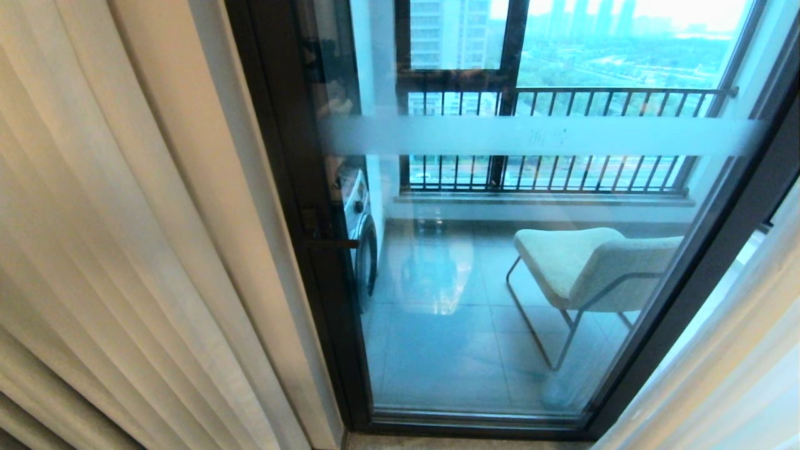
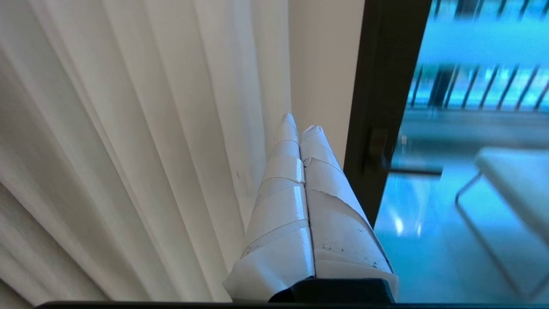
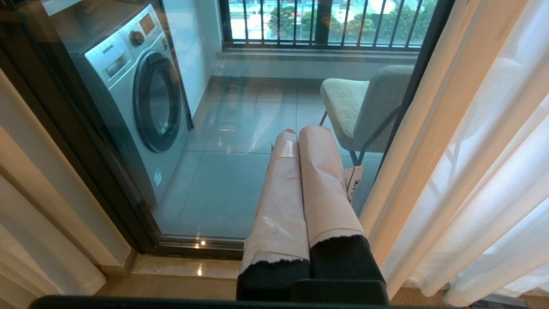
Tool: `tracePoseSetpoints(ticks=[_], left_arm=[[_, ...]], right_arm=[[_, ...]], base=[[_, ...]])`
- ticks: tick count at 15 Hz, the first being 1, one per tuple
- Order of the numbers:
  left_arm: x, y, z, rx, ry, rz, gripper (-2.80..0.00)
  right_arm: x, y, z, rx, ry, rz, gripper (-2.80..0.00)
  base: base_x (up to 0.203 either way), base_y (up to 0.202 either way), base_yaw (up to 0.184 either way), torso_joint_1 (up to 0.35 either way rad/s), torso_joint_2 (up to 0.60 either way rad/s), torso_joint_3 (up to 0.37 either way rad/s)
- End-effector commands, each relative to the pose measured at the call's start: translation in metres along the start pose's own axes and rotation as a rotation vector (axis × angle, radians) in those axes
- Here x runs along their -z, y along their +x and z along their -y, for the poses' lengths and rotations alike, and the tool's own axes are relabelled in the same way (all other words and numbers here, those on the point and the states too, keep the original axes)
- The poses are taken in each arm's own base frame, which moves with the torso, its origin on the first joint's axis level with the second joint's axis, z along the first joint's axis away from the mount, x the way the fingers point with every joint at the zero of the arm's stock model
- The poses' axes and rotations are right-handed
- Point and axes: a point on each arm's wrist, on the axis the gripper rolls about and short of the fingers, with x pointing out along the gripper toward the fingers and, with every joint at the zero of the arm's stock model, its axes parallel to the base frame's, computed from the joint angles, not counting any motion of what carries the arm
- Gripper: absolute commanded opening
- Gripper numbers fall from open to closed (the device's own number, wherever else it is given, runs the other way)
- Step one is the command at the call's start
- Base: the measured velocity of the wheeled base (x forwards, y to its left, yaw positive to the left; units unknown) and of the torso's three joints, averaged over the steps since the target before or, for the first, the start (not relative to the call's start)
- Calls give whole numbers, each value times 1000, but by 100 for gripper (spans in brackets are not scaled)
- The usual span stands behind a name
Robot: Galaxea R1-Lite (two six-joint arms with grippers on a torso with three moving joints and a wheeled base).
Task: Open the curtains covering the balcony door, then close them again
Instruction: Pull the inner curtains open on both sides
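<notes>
**Head view: curtains drawn aside, glass door uncovered**

Head view is filled by the balcony door, a tall glass panel in a dark frame crossed by a frosted white band. The curtains are seen parted to both sides of it: a heavy cream pleated drape is gathered on the left, and a pale sheer panel hangs at the lower right. Through the glass a cushioned chair on a thin metal frame, part of a washing machine and a black railing before the outer window are made out. Neither arm is shown in this view.

In the left wrist view the left gripper is seen with its white-taped fingers pressed flat together, nothing being caught between them. It is held just in front of the folds of the cream drape, near the dark door frame; whether the tips touch the fabric cannot be told.

In the right wrist view the right gripper is shown with its tan-taped fingers likewise brought together and empty. It is pointed at the lower glass of the door, with the washing machine and the chair beyond, and the cream drape and sheer of the right side hanging just beside it.
</notes>
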Motion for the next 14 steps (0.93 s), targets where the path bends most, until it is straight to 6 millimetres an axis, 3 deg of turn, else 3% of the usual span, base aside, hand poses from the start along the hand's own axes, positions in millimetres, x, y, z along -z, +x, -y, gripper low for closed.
tracePoseSetpoints(ticks=[1, 3, 6, 8, 14], left_arm=[[11, 6, 7, 75, -13, -60, -280], [23, 4, 20, 144, -28, -166, -280], [43, -21, 27, 106, -5, -273, -280], [68, -37, 30, 54, -6, -341, -280], [129, -90, 43, 53, -5, -338, -280]], right_arm=[[0, 0, 0, -1, 0, 0, -280], [0, 0, 0, 0, 0, 0, -280], [0, 0, 0, 0, 0, 0, -280], [0, 0, 0, 0, 0, 0, -280], [0, 0, 0, 0, 0, 0, -280]], base=[[0, 0, 0, 0, 0, 0], [0, 0, 0, 0, 0, 0], [0, 0, 0, 0, 0, 0], [0, 0, 0, 0, 0, 0], [0, 0, 0, 0, 0, 0]])
